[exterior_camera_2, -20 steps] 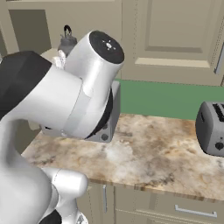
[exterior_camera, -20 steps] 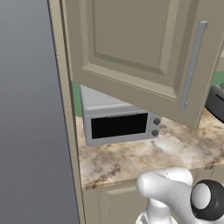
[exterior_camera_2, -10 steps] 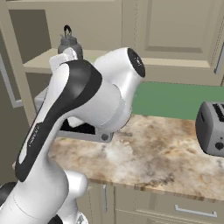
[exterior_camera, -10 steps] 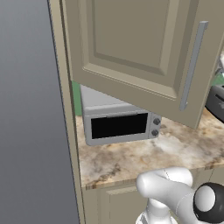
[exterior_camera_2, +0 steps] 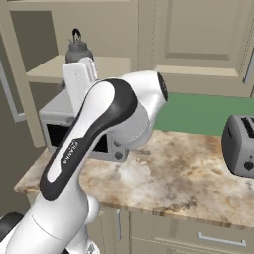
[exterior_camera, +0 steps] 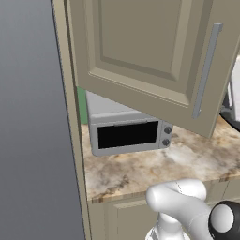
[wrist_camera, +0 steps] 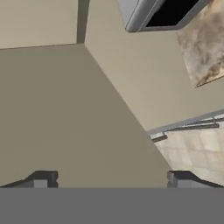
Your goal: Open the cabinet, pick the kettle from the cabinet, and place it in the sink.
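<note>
Speckled beige-brown stone counter point(exterior_camera_2: 173, 173), green backsplash point(exterior_camera_2: 198, 113), beige cabinetry. Grey microwave point(exterior_camera: 126, 133) on the counter at left, grey toaster point(exterior_camera_2: 240, 146) at right. Cabinet point(exterior_camera: 140, 56) door swung open. Kettle point(exterior_camera_2: 77, 49), dark grey with black arched handle, sits on its shelf above the microwave. Gripper point(wrist_camera: 111, 177) jaws spread, empty. Legible writing: FRANKA on the robot arm.

Cabinet door point(exterior_camera: 140, 51) swung open, projecting over the worktop point(exterior_camera_2: 168, 173) and above the microwave point(exterior_camera: 126, 133). Shelf front partly blocked by the gripper; kettle point(exterior_camera_2: 78, 49) stands at its left, bare shelf to its right. Toaster point(exterior_camera_2: 240, 146) occupies the worktop's right end; middle of the worktop bare.
</note>
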Available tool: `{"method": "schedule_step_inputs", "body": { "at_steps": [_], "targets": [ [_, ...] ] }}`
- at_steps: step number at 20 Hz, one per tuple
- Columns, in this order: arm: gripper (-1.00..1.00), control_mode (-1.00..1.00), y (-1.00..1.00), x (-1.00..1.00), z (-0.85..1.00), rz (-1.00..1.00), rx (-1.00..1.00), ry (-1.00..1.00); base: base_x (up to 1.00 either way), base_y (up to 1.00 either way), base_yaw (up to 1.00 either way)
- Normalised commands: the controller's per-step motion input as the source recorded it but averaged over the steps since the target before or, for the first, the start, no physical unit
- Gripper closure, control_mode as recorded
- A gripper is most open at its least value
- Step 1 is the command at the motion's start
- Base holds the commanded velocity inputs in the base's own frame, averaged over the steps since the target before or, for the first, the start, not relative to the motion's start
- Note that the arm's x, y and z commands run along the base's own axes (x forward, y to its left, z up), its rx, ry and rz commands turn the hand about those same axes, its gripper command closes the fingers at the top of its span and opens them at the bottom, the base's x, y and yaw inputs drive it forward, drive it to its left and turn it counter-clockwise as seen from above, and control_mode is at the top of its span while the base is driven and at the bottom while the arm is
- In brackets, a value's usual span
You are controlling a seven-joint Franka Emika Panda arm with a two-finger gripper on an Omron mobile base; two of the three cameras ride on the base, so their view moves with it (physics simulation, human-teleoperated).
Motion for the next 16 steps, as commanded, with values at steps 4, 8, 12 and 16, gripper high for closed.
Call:
{"method": "schedule_step_inputs", "body": {
  "at_steps": [4, 8, 12, 16],
  "targets": [
    [-1.00, -1.00, 0.07, 0.30, 0.00, 0.21, 0.16, 0.00, 0.00, 0.00, 0.00],
    [-1.00, -1.00, 0.17, 0.26, 0.00, 0.25, 0.15, 0.00, 0.00, 0.00, 0.00],
    [-1.00, -1.00, 0.31, 0.19, 0.00, 0.25, 0.11, -0.01, 0.00, 0.00, 0.00],
    [-1.00, -1.00, 0.44, 0.07, 0.00, 0.21, 0.03, -0.07, 0.00, 0.00, 0.00]
  ]
}}
